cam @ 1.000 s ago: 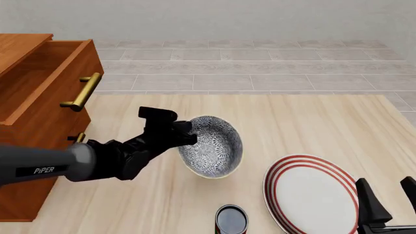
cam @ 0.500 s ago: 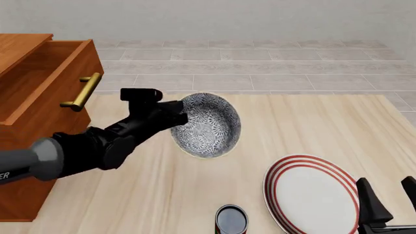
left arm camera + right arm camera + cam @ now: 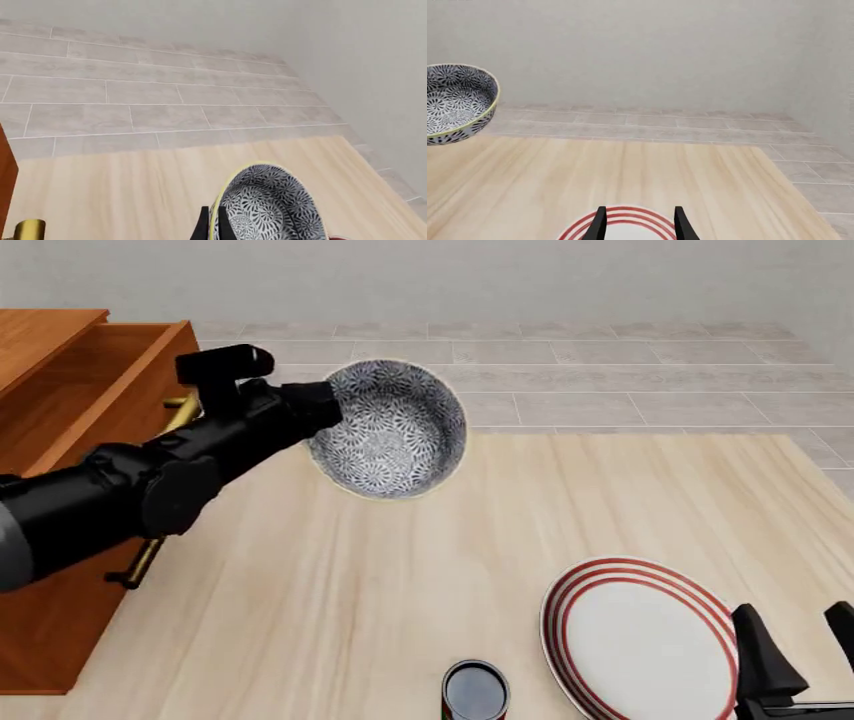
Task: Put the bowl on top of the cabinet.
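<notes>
The blue-grey floral bowl (image 3: 390,428) hangs in the air above the table, tilted with its mouth toward the camera. My left gripper (image 3: 320,405) is shut on its left rim, and the left wrist view shows the fingers (image 3: 203,229) pinching the cream rim of the bowl (image 3: 270,210). The reddish-brown cabinet (image 3: 67,370) stands at the left with a drawer pulled out and a brass handle (image 3: 178,412) partly behind the arm. My right gripper (image 3: 790,650) rests open at the bottom right over the plate; the right wrist view also shows the bowl (image 3: 454,102) aloft.
A flat white plate (image 3: 641,635) with red rings lies at the right front. A small dark cup (image 3: 475,692) stands at the front edge. The open drawer (image 3: 94,400) juts out toward the table. Grey tiled floor lies beyond the table's far edge.
My left gripper has lifted the bowl up off the table and carried it left and farther away, toward the cabinet. The right arm has not moved.
</notes>
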Action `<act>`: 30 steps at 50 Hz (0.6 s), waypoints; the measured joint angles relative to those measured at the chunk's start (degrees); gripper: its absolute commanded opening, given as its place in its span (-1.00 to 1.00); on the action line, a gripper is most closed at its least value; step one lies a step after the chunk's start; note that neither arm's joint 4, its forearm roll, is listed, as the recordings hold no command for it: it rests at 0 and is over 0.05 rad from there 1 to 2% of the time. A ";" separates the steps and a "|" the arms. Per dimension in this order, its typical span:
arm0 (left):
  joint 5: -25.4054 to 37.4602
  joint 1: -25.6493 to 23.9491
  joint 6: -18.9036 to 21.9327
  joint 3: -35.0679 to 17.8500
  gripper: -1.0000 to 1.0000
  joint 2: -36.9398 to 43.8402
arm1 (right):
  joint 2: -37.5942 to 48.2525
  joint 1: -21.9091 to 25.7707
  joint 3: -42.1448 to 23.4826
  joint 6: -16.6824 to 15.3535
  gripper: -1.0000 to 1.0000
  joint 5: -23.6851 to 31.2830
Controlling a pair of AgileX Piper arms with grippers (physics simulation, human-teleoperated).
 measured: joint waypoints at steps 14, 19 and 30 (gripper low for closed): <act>7.33 4.01 -0.48 -5.65 -1.00 -2.17 | 0.00 -0.20 0.02 0.49 1.00 -0.14; 10.16 5.17 -0.47 -7.76 -1.00 -2.74 | 0.00 -0.22 0.01 0.61 1.00 -0.16; 14.99 7.08 -2.40 -11.49 -1.00 -3.71 | -0.01 -0.24 -0.01 0.69 1.00 -0.17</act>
